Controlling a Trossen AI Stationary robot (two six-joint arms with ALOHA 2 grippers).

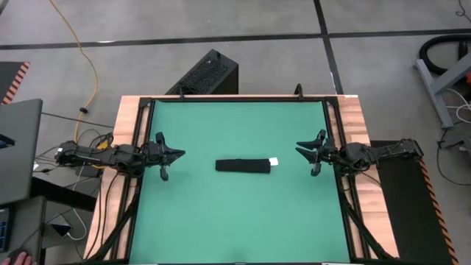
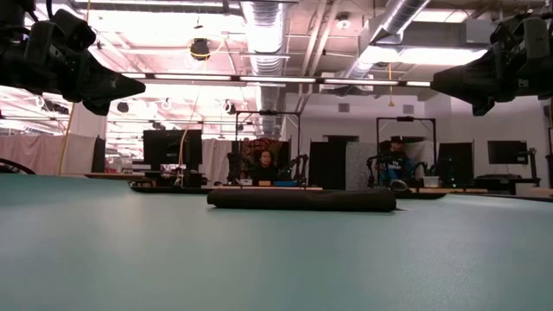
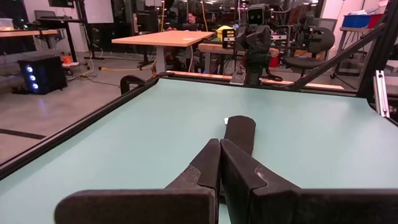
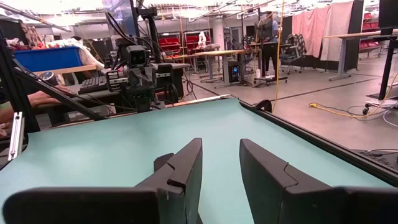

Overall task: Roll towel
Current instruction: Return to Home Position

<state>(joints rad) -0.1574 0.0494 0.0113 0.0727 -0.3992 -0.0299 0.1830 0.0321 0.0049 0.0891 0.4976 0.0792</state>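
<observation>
Towel (image 1: 243, 165) lies rolled at centre of green mat (image 1: 243, 228). Left claw (image 1: 179, 153) at mat's left edge, fingers together, clear of towel. Right claw (image 1: 300, 146) at mat's right edge, fingers apart.

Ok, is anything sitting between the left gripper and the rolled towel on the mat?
Nothing visible. In the high view only bare green mat lies between the left gripper and the towel, which lies at the mat's middle. The right gripper waits at the opposite side, its path equally bare.
</observation>
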